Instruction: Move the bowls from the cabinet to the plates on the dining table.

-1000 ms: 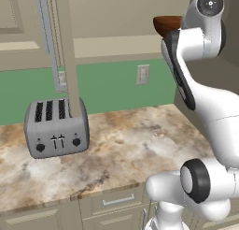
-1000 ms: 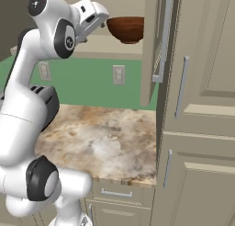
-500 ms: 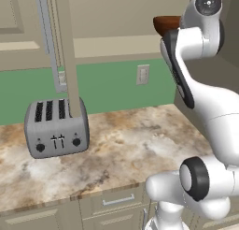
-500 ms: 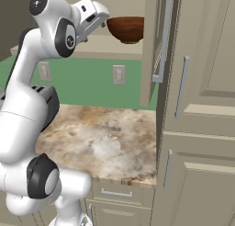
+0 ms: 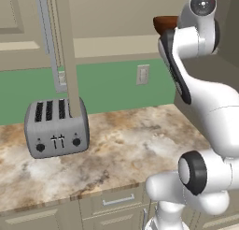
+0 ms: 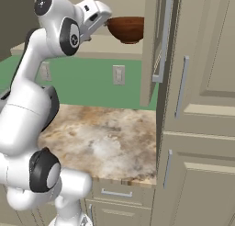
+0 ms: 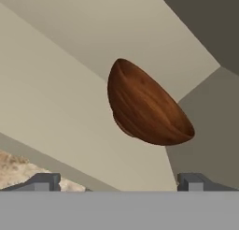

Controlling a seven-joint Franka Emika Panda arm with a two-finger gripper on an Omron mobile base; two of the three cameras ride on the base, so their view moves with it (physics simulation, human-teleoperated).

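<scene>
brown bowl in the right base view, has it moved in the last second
No. The brown bowl sits in the same spot beside the open cabinet door, and the gripper holds off it, open.

Left base view: from behind-left, arm lower right, facing worktop (image 5: 116,149) and toaster (image 5: 56,127). Right base view: from behind-right, arm lower left, same worktop. Both share the reddish-brown bowl (image 6: 126,29) high up. Hand view: close on bowl, rolled.
</scene>
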